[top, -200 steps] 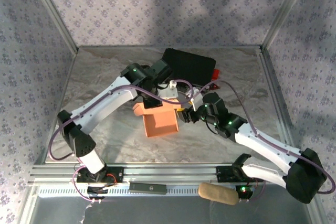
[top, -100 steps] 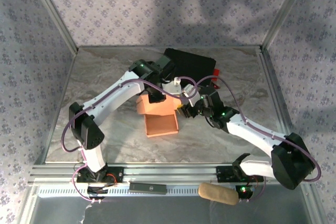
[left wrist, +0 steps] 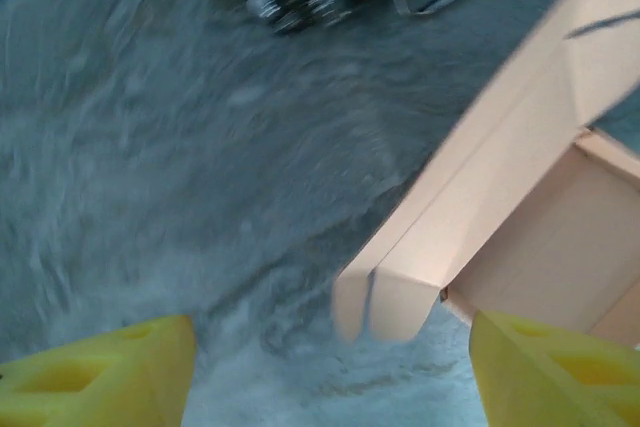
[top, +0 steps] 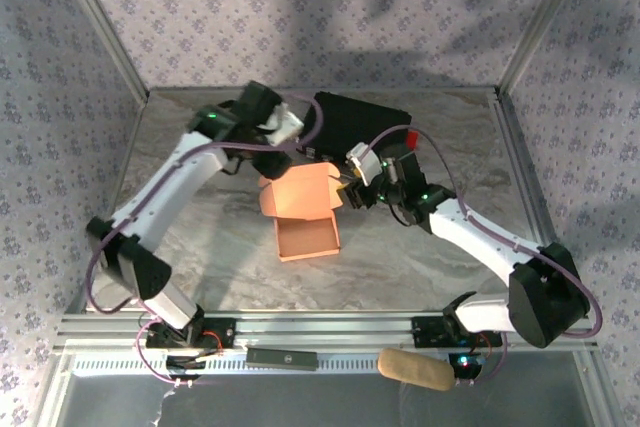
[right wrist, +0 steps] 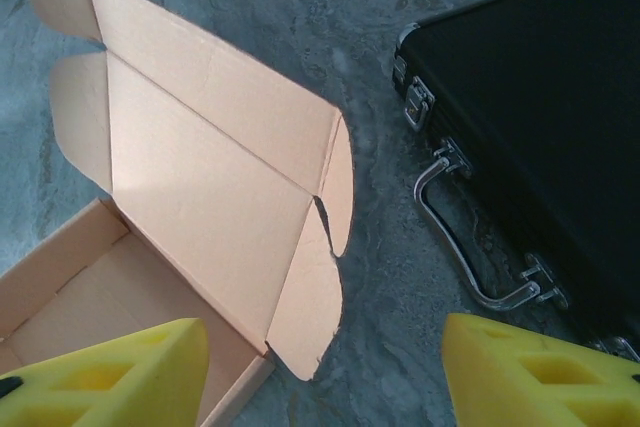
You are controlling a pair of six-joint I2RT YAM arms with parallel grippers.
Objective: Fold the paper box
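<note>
The paper box (top: 303, 215) lies at the middle of the tabletop (top: 200, 247), just in front of the black case (top: 360, 127). Its tray is formed and open at the top. The lid is raised and leans back from the rear wall, with the tuck flap and both side ears spread, as seen in the right wrist view (right wrist: 200, 177).

A change is noted at the left pincer (top: 288, 129). One second ago it was closed at the rear edge of the lid. It is now drawn back toward the far left, clear of the box, and its jaws are parted with nothing between them (left wrist: 330, 387). The box corner is seen ahead of them, untouched (left wrist: 520, 187).

The right pincer (top: 352, 193) has been brought in closer to the right side of the lid. Its jaws are apart and empty (right wrist: 325, 377), with the right ear just below them.

The lid is therefore released and unsupported. The closing fold is judged not yet made: the ears are still to be turned in and the lid lowered onto the tray.
</note>
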